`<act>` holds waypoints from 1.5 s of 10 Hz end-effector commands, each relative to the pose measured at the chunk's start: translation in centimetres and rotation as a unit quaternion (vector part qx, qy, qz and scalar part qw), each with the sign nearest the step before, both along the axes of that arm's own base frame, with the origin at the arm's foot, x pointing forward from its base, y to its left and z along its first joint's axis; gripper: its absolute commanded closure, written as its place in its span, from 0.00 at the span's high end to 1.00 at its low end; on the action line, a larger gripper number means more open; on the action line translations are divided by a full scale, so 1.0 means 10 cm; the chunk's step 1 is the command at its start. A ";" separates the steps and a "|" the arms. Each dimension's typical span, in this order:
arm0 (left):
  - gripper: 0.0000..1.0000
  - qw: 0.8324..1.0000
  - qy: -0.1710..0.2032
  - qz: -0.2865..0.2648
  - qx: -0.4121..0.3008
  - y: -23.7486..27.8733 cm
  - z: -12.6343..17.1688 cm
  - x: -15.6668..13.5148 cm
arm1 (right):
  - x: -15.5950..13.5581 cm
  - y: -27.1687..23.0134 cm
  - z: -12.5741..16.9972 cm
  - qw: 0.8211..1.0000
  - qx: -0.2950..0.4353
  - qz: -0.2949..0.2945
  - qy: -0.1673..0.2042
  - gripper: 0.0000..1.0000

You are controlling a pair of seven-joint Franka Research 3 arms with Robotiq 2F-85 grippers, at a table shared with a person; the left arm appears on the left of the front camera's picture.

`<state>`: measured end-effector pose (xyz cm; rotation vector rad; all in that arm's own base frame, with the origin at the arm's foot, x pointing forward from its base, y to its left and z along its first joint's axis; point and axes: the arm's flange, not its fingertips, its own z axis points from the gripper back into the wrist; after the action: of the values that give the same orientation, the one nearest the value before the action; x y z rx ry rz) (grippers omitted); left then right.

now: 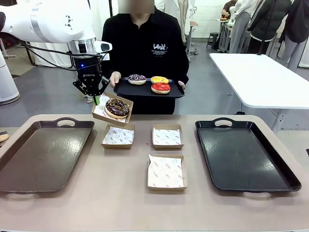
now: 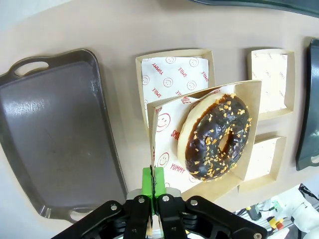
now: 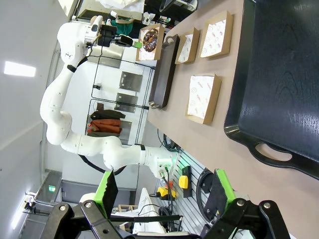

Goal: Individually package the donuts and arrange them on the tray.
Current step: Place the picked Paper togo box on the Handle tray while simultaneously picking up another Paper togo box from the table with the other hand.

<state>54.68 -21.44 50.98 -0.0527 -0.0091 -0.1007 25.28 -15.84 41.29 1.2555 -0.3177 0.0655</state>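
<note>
the left end effector (image 1: 96, 100) hangs over the far left part of the desk (image 1: 120, 208), its jaws pinched narrow on one edge of a cardboard box (image 1: 101, 110); we see the box lifted clear of the desk and tilted; the chocolate donut (image 1: 117, 107), dotted with pale crumbs, lies inside it on printed paper; in the left wrist view the green pads (image 2: 147, 180) meet on the box's rim, and the donut sits toward the side of the box away from them; three empty boxes (image 1: 166, 172) lined with paper lie on the desk between a brown tray (image 1: 29, 164) on the left and a black tray (image 1: 244, 159) on the right, two in a far row and one nearer the robot; at the far side a person holds a small tray (image 1: 140, 91) in both hands, carrying a sprinkled donut (image 1: 137, 79), a yellow donut (image 1: 160, 79) and a red donut (image 1: 161, 87); the right end effector (image 3: 164, 191) stands wide apart with nothing between its pads, off the side of the desk by the black tray
</note>
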 end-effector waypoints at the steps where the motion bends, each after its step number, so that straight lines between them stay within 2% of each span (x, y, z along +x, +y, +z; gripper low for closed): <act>1: 0.00 1.000 0.000 0.008 0.002 0.00 0.03 -0.03 | 0.00 0.00 -0.01 1.000 0.008 0.001 -0.008 1.00; 3: 0.01 1.000 0.000 0.000 0.000 0.00 0.00 0.00 | 0.00 0.00 0.00 1.000 0.000 0.000 0.000 1.00; 4: 0.01 0.999 -0.008 -0.050 -0.009 0.07 0.09 -0.08 | 0.07 0.19 0.20 0.999 -0.052 0.014 -0.006 1.00; 5: 0.01 0.998 -0.012 -0.064 -0.021 0.14 0.19 -0.17 | 0.24 0.40 0.50 0.996 -0.087 0.017 -0.003 1.00; 6: 0.01 0.997 -0.014 -0.073 -0.033 0.31 0.27 -0.34 | 0.40 0.65 0.76 0.993 -0.108 0.048 0.028 1.00; 8: 0.01 0.998 -0.017 -0.066 -0.010 0.70 0.34 -0.69 | 0.68 1.30 1.20 0.982 -0.159 0.073 0.074 1.00; 9: 0.01 0.998 -0.020 -0.063 -0.012 0.87 0.35 -0.80 | 0.82 1.61 1.31 0.974 -0.189 0.081 0.091 1.00; 11: 0.01 0.998 -0.016 -0.043 -0.030 1.25 0.25 -0.96 | 1.02 2.24 1.30 0.955 -0.276 0.064 0.094 1.00; 13: 0.01 0.999 -0.009 -0.010 -0.048 1.65 0.08 -1.03 | 1.08 2.84 1.01 0.922 -0.375 0.043 0.090 1.00; 15: 0.01 0.998 0.006 0.010 -0.055 1.90 -0.05 -1.02 | 0.96 3.28 0.61 0.902 -0.416 0.051 0.108 1.00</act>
<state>44.50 -2.79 50.78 -0.1326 0.0130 -0.0785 35.31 15.79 49.24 0.4685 -0.0445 0.1736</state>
